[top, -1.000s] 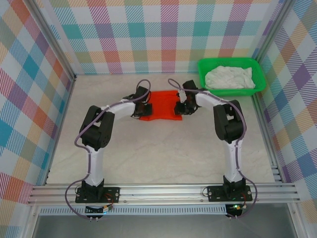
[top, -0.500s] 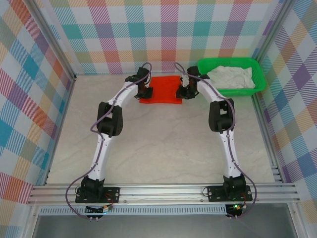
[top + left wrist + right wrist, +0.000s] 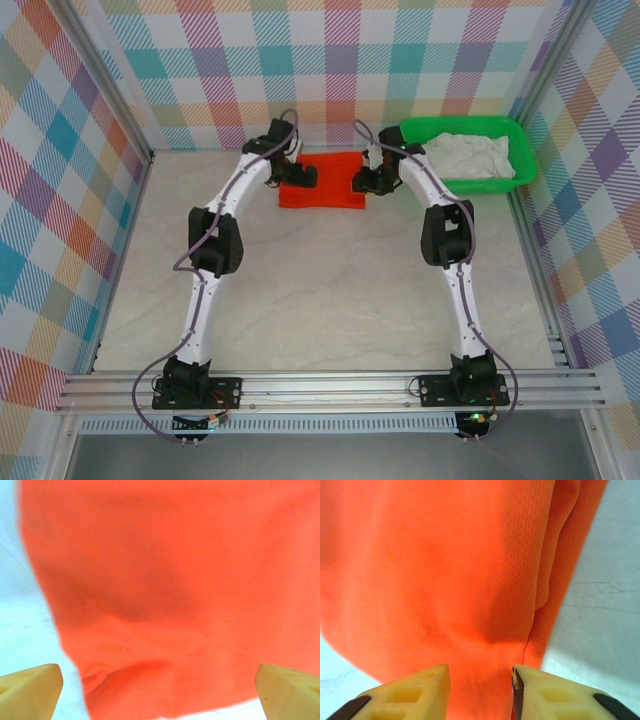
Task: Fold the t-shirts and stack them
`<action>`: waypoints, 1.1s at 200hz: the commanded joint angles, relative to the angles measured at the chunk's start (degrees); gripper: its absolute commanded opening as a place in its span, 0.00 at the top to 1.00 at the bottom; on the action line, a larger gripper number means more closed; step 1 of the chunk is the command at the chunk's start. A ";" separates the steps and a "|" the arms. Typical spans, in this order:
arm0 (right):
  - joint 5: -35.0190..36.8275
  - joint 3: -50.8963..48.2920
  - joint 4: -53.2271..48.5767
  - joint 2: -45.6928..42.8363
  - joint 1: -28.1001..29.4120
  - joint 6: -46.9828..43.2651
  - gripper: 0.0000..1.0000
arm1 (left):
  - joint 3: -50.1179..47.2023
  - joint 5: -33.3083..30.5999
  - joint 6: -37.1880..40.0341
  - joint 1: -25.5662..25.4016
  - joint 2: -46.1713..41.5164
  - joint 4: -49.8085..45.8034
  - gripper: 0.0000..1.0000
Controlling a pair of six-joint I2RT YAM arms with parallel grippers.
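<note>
1. Left arm: extended toward the far side of the table.
2. Left gripper: positioned at the left edge of the orange shirt. In the left wrist view the left gripper has its jaws fully apart, one fingertip at each lower corner. The orange shirt lies beneath them and is not gripped. Bare table shows to its left.
3. Orange shirt: lies on the table as a compact folded rectangle at far centre, between the two grippers.
4. Right gripper: positioned at the right edge of the orange shirt. In the right wrist view the right gripper has its jaws partly apart. The orange shirt shows through the gap, with a folded edge running down toward the right finger. No pinch on the cloth is visible.
5. Basket: green, in the far right corner, just beside the right arm.
6. White shirt: crumpled and unfolded, inside the basket.
</note>
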 commanded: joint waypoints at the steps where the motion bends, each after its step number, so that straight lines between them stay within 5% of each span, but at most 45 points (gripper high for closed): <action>1: -0.73 2.42 -2.16 -11.41 -0.55 -2.50 0.59 | 1.31 0.43 0.46 0.55 -14.11 2.96 0.00; 28: -1.76 -3.86 -2.23 -21.03 -0.48 -3.26 0.53 | -3.72 -2.21 1.14 0.55 -23.94 4.26 0.00; 37: -1.89 -8.53 -0.89 -24.67 -0.46 -3.35 0.37 | -8.75 -3.22 1.46 0.55 -28.94 6.31 0.00; 42: -1.96 -11.50 0.29 -27.29 -0.46 -3.28 0.05 | -12.19 -3.80 1.56 0.55 -31.78 7.91 0.00; 44: -1.95 -12.80 0.92 -28.25 -0.46 -3.32 0.00 | -13.73 -4.02 1.55 0.53 -33.01 8.75 0.00; 92: 0.71 -44.89 15.35 -50.15 -0.47 -1.99 0.01 | -57.27 -13.45 2.10 0.55 -65.44 33.80 0.00; 130: 8.79 -70.29 27.91 -65.34 -0.52 -2.53 0.01 | -90.62 -28.70 3.85 0.64 -88.78 55.99 0.00; 150: 13.80 -81.85 35.01 -71.85 -0.76 -2.61 0.01 | -104.18 -29.86 6.60 0.64 -97.19 62.16 0.00; 184: 19.51 -95.22 45.33 -78.11 -0.91 -4.02 0.01 | -118.23 -32.62 5.60 0.64 -99.00 68.22 0.00; 220: 23.36 -106.93 59.58 -80.39 -1.23 -7.42 0.01 | -127.37 -36.87 5.92 1.46 -85.94 87.70 0.00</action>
